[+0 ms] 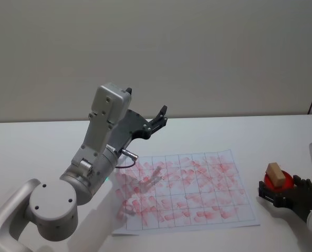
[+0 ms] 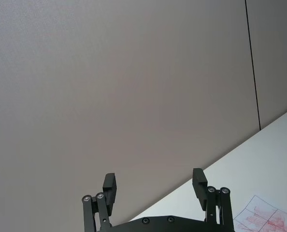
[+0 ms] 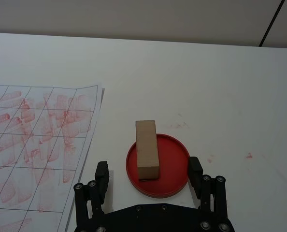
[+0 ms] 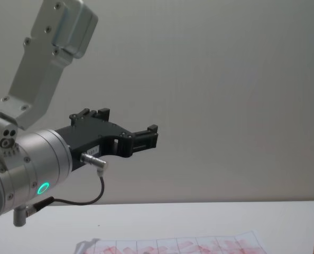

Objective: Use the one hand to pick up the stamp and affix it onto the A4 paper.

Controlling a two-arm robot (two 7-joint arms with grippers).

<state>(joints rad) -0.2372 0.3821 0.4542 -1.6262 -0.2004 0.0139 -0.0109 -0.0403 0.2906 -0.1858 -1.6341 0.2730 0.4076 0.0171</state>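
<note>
The right gripper [image 3: 148, 169] hung with fingers apart just short of the wooden stamp [image 3: 147, 150] standing on its red ink pad [image 3: 175, 166], apparently lining up a grasp, while the empty left gripper [image 1: 157, 119], also spread, was parked high above the A4 paper [image 1: 198, 184].

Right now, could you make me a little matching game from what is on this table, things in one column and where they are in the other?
Things:
1. stamp
2. A4 paper
3. left gripper
4. right gripper

Places or states:
a. raised above the table, open
b. standing on the red dish
c. flat on the table, covered in red marks
d. open, just short of the red dish

Pairs: 1-b, 2-c, 3-a, 4-d
</note>
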